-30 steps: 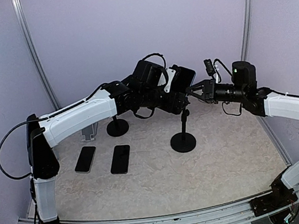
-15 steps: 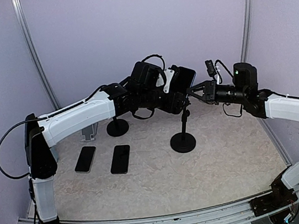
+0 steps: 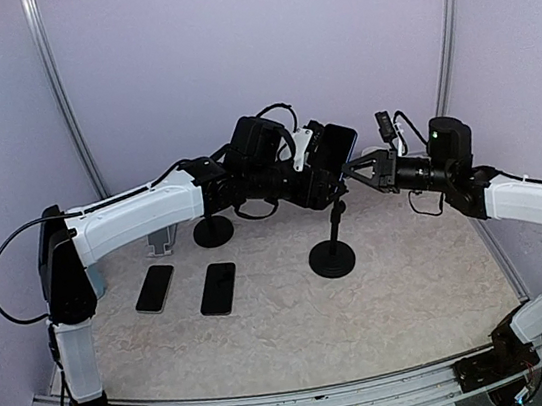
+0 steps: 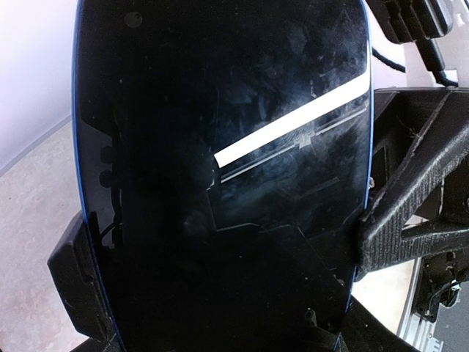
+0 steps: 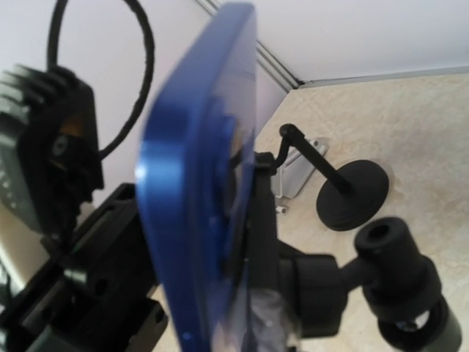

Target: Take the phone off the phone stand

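The phone [image 3: 332,146] is dark with a blue case and is held high at mid table. Its black screen [image 4: 220,183] fills the left wrist view. My left gripper [image 3: 315,170] is shut on it, with one finger [image 4: 73,279] on the left edge and the other on the right edge. The phone stand [image 3: 332,257] has a round black base and a thin pole, and its cradle [image 5: 258,220] sits right behind the phone's blue back [image 5: 194,205]. My right gripper [image 3: 352,165] reaches in from the right and appears pinched on the cradle. The phone's blue edge is blurred in the right wrist view.
A second black stand [image 3: 213,231] is behind the left arm and also shows in the right wrist view [image 5: 353,194]. Two dark phones [image 3: 155,288] [image 3: 218,288] lie flat at left. A grey bracket [image 3: 162,240] sits near the back left. Purple walls enclose the table.
My left arm has turned a little, closing its gripper on the phone. My right gripper has stayed at the cradle, shifting slightly.
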